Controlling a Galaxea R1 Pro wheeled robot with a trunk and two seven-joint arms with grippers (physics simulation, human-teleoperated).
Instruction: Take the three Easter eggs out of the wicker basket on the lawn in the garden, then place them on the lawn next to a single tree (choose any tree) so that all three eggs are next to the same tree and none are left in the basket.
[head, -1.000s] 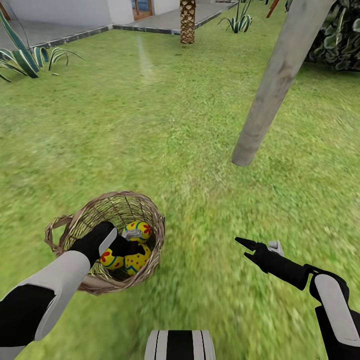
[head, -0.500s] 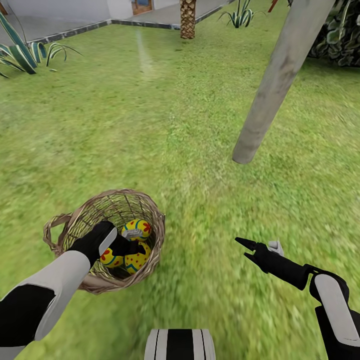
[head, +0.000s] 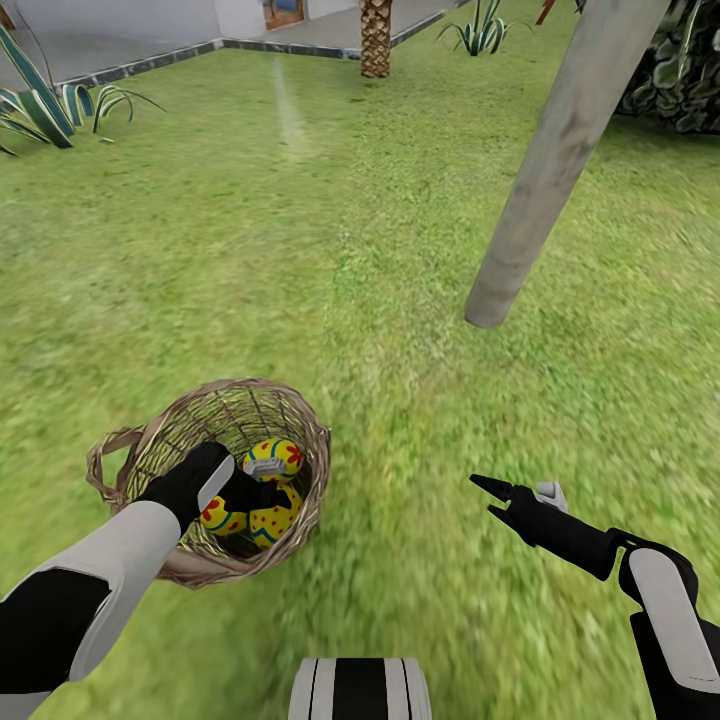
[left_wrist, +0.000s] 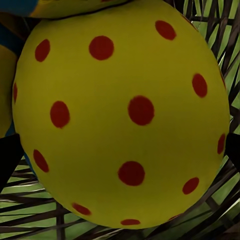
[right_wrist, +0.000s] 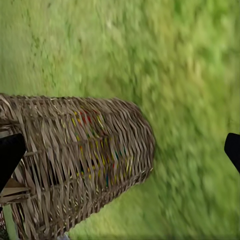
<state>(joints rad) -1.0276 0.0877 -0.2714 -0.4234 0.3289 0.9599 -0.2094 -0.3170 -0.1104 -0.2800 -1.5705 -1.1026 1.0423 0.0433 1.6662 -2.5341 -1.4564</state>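
Head view: left pincer (head: 262, 485) among 3 eggs (head: 273, 460).

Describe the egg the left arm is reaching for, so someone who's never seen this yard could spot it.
Find the wicker basket on the lawn, short of the pale leaning trunk. Three yellow eggs sit inside; the left end effector is down among them. The dotted egg is the one nearest the robot, plain red dots, unlike the egg behind with blue zigzags.

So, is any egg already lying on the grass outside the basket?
No, the head view shows the eggs inside the basket, and none on the lawn.
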